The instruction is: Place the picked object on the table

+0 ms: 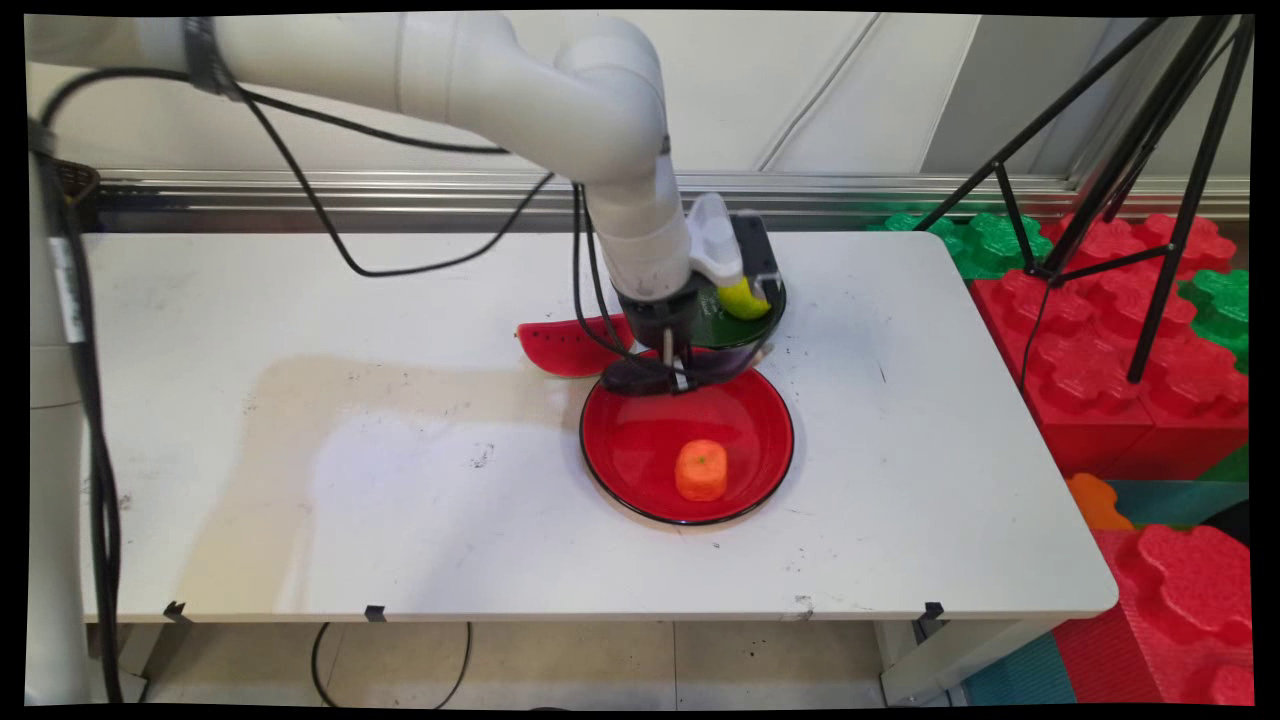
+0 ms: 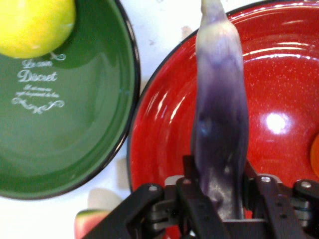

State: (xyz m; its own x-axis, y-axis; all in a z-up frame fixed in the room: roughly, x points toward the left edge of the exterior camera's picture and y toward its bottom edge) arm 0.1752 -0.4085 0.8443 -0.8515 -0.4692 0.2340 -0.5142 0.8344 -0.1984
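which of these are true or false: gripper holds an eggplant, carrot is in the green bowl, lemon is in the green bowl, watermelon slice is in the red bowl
1. The gripper holds an eggplant. True.
2. The carrot is in the green bowl. False: it lies in the red bowl.
3. The lemon is in the green bowl. True.
4. The watermelon slice is in the red bowl. False: it lies on the table beside the bowl.
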